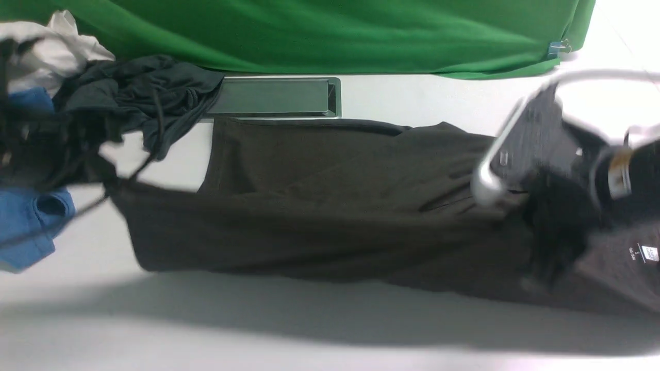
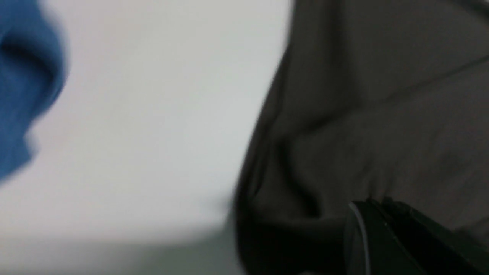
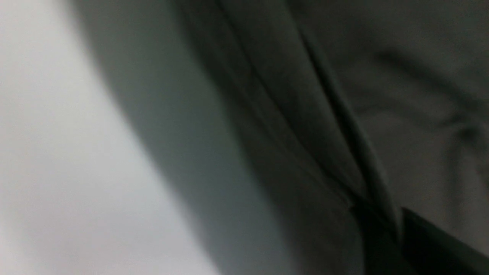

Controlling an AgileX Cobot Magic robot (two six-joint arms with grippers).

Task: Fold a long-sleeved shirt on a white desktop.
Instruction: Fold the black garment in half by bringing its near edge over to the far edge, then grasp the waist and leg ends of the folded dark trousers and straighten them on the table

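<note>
1. At your far left a heap of clothes sits on the table. A white garment (image 1: 51,51) lies at the back, and a dark bluish-grey garment (image 1: 149,93) spills toward the middle. A bright blue shirt (image 1: 28,221) is nearest you.
2. Your left gripper (image 2: 376,225) is only a dark blur in front of that heap in the front view. Its wrist view shows the jaws pinched together on the left end of the long-sleeved shirt (image 1: 319,206), and the cloth rises to a point there. The blue shirt lies apart from this, across bare table.
3. The long-sleeved shirt stretches sideways across the middle of the white desktop (image 1: 309,330), from one gripper to the other. Its far edge runs just in front of the silver-framed hatch (image 1: 273,97), which sits at the foot of the green backdrop (image 1: 335,31). A broad shadow (image 1: 309,304) lies on the table along the shirt's near edge.
4. On your right, the right gripper (image 3: 386,233) is closed on gathered folds of the shirt near its collar end. The folds run straight into the jaws in the wrist view.
5. Just right of that grip, the small white tags (image 1: 644,253) show inside the collar. The arm above them is blurred.
</note>
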